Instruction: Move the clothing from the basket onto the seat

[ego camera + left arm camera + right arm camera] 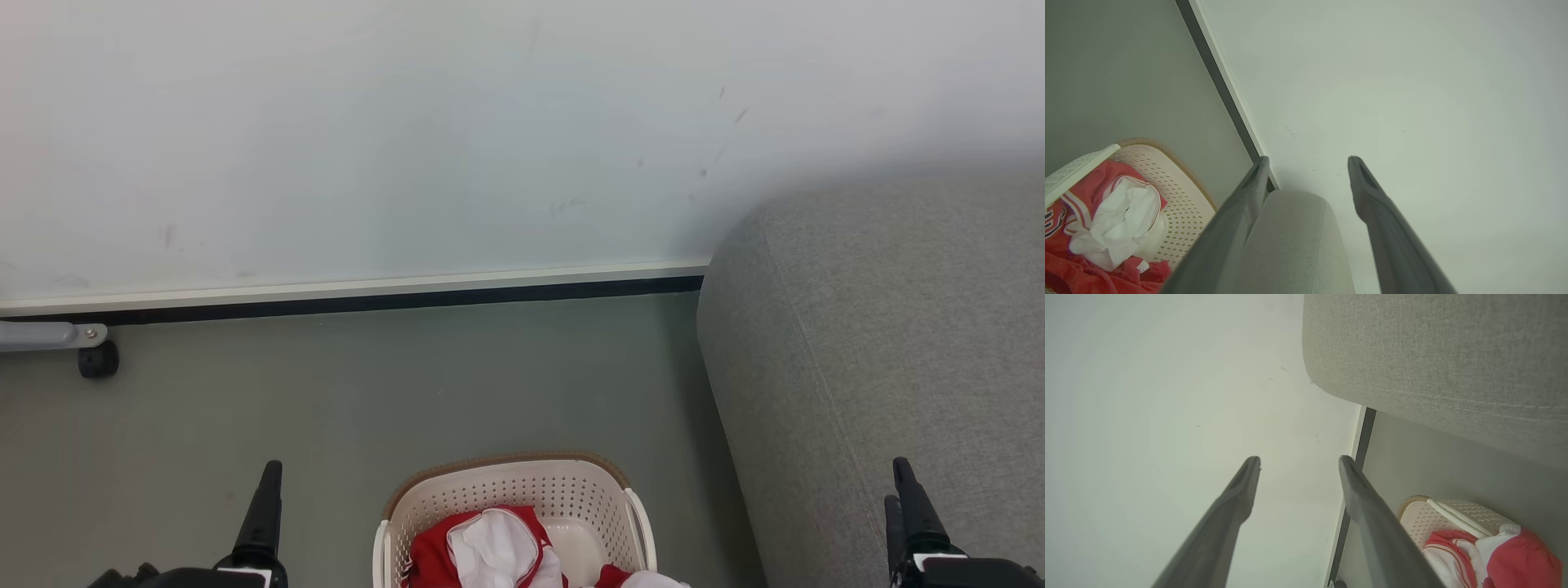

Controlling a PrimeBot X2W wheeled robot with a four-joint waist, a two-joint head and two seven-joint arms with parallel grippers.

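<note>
Left tool [1309, 160] and right tool [1299, 458] both spread wide, holding nothing. I see the clothing [490, 549] piled in the basket [522, 490] on the floor [326, 392], near centre. The seat [882, 343] is close on its right.

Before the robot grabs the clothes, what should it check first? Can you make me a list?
1. Left hand open with nothing in it: ok.
2. Right hand open with nothing in it: ok.
3. Clothes in the basket, lying on top in plain sight: ok.
4. Seat close beside the basket, on the robot's right: ok.
5. A hand lined up over the clothes: not ok; the left hand and the right hand sit out to either side of the basket.
6. How many clothes there are: cannot tell; the basket's near part is cut off in the head view.
</note>
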